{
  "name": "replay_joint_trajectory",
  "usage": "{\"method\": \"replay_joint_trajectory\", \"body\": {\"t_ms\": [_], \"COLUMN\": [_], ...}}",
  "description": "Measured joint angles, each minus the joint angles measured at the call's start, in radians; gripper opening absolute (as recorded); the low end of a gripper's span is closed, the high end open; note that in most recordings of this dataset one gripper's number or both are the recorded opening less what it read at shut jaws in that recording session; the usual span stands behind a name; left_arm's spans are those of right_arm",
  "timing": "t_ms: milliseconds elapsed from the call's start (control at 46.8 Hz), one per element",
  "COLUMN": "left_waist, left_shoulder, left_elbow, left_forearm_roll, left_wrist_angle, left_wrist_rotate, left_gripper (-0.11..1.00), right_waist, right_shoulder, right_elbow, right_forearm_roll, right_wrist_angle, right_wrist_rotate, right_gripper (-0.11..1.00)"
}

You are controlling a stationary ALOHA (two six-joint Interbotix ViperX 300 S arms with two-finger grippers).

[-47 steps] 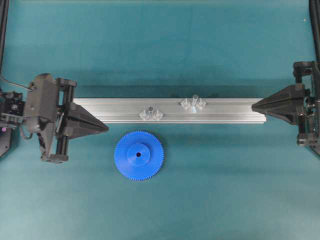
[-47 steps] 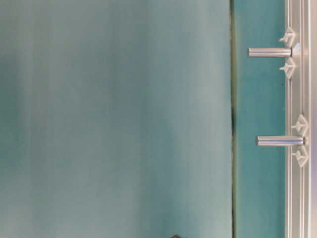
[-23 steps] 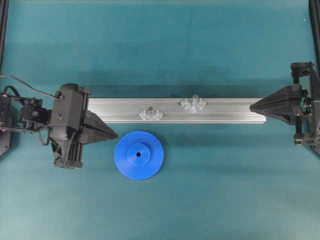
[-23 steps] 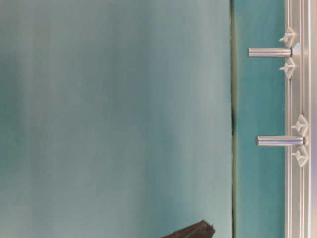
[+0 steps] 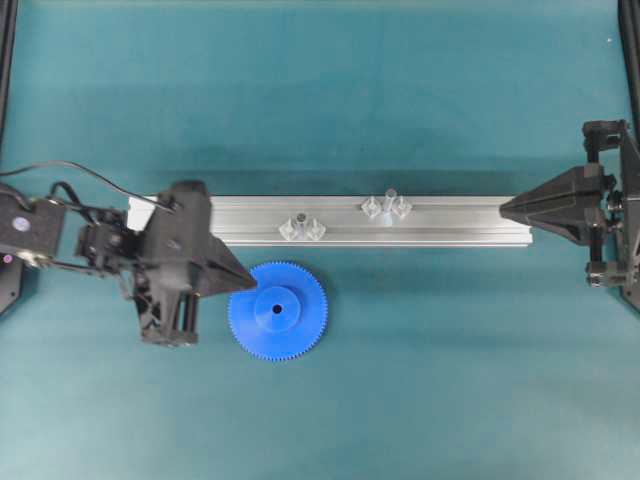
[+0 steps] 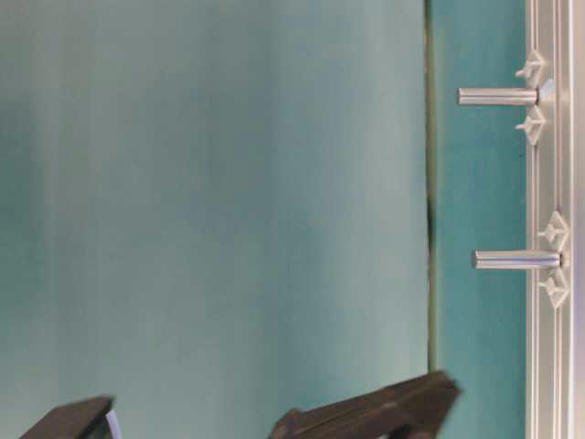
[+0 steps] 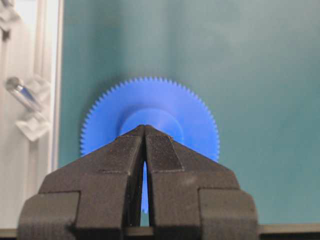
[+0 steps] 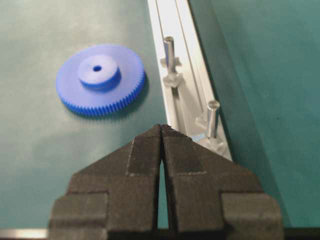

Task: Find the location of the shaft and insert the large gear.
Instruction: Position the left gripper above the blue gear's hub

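On the table (image 5: 420,380), the large gear (image 5: 278,311) lies flat at 6 o'clock of the aluminium rail (image 5: 460,222). Left gripper (image 5: 250,282), closed and empty, points at its 9 o'clock rim. Right gripper (image 5: 504,209), closed and empty, sits at the rail's 3 o'clock end. The shaft (image 5: 389,197) stands upright on the rail.

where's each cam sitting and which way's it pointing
Overhead: above, looking down; both arms, large gear, rail.
Table-level: rotated sideways along the rail; two pins, dark arm parts at the bottom.
Left wrist: behind the shut left tool, facing the gear.
Right wrist: behind the shut right tool, along the rail.
Both wrists share the gear.
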Motion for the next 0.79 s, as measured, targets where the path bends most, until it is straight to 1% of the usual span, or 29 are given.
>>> {"method": "replay_joint_trajectory", "body": {"t_ms": [278, 492, 791], "left_waist": [-0.009, -0.011, -0.011], "left_shoulder": [0.081, 0.133, 0.179], "left_elbow": [-0.049, -0.089, -0.132], "left_forearm_roll": [0.0, 0.0, 0.002], "left_wrist_angle": [0.051, 0.091, 0.137], "left_wrist_rotate": [0.005, 0.009, 0.014], "left_gripper": [0.01, 0.01, 0.01], "right_waist": [-0.003, -0.006, -0.006], "right_shoulder": [0.002, 0.002, 0.002], "right_elbow": [0.006, 0.008, 0.008], "right_forearm_roll": [-0.002, 0.0, 0.0], "right_wrist_angle": [0.002, 0.029, 0.032], "right_wrist_rotate": [0.0, 0.0, 0.0], "right_gripper": [0.01, 0.01, 0.01]}}
